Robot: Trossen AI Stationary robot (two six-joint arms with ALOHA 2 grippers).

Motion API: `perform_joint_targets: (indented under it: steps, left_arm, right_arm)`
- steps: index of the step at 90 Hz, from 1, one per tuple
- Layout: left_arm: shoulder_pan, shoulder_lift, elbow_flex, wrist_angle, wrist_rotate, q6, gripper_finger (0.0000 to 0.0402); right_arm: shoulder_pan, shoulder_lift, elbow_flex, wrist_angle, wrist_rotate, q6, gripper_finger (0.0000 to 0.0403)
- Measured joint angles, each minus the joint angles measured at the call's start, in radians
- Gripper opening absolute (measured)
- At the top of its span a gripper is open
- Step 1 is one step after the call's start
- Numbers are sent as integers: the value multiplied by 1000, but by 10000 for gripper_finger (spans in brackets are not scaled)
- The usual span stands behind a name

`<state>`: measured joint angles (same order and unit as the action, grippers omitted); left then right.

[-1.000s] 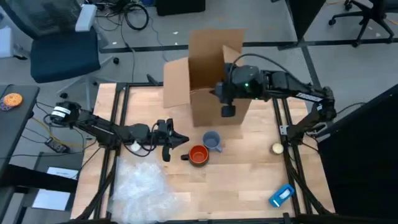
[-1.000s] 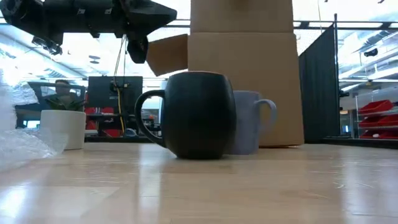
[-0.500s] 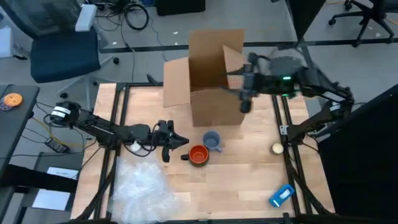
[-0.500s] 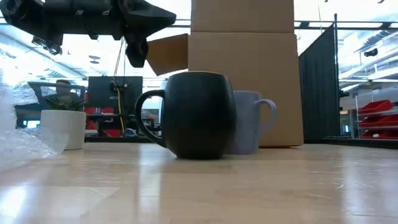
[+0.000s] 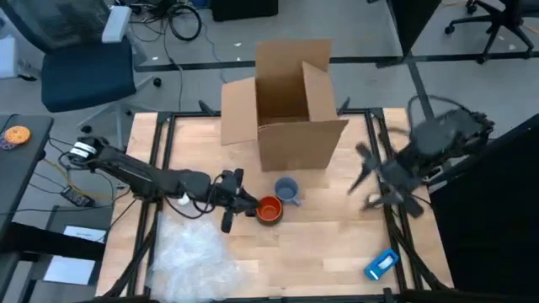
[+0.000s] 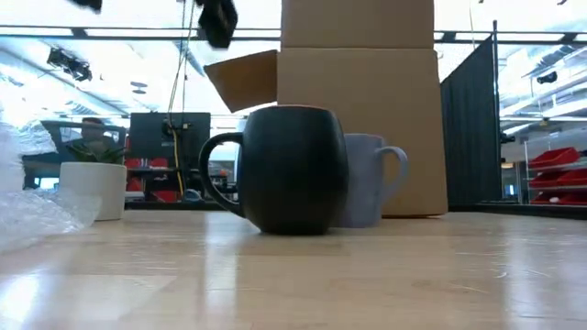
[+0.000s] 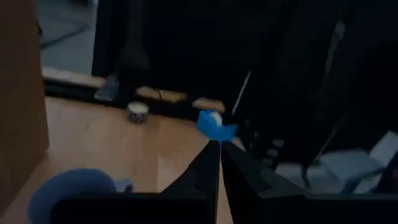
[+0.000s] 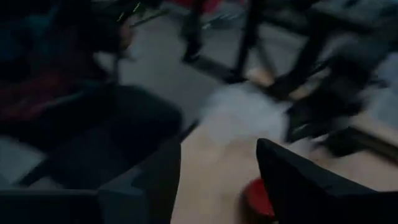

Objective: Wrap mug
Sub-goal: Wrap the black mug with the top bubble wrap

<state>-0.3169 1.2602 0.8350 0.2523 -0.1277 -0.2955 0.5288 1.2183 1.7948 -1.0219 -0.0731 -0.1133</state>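
An orange mug [image 5: 269, 209] stands upright on the wooden table [image 5: 337, 244], and a blue-grey mug [image 5: 287, 190] stands just behind it. The low view shows them as a dark mug [image 6: 289, 170] and a pale one [image 6: 371, 179]. My left gripper [image 5: 246, 202] is shut and hovers above the table just left of the orange mug. In its wrist view the shut fingers [image 7: 219, 163] point across the table toward a blue object [image 7: 68, 190]. My right gripper [image 5: 364, 181] is open near the table's right edge and blurred by motion. Crumpled bubble wrap [image 5: 194, 252] lies at the near left.
An open cardboard box [image 5: 290, 109] stands at the table's far middle, behind the mugs. A blue object [image 5: 381, 264] lies at the near right corner. Bare wood shows between the mugs and the near edge.
My right gripper has swung from over the box toward the table's right edge and nearer side, quickly enough to blur. My left gripper has moved toward the table's right, up to the orange mug. The mugs have stayed in place.
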Motion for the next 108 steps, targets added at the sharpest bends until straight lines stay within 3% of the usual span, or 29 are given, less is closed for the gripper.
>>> perform_joint_targets:
  steps: [9, 18, 42, 58, 74, 89, 108]
  left_arm:
    - [-52, 4, 121, -252, -76, -7, 0]
    - [-102, 4, 184, -401, -105, -92, 0]
    - [-246, 5, 262, -635, -32, -597, 0]
    - [-351, 36, 339, -729, -26, -756, 0]
    - [-426, 102, 364, -736, -29, -814, 0]
    - [-469, 190, 363, -884, -25, -911, 0]
    - [-495, 301, 362, -975, 110, -996, 0]
  right_arm:
    - [79, 10, -59, 0, 20, 61, 173]
    - [133, 27, -107, -4, 37, 155, 168]
    - [215, 72, -237, 17, 136, 382, 156]
    - [224, 104, -316, 132, 179, 457, 151]
    - [236, 134, -386, 212, 187, 548, 148]
    - [245, 165, -456, 296, 230, 593, 148]
    - [244, 221, -483, 343, 269, 684, 142]
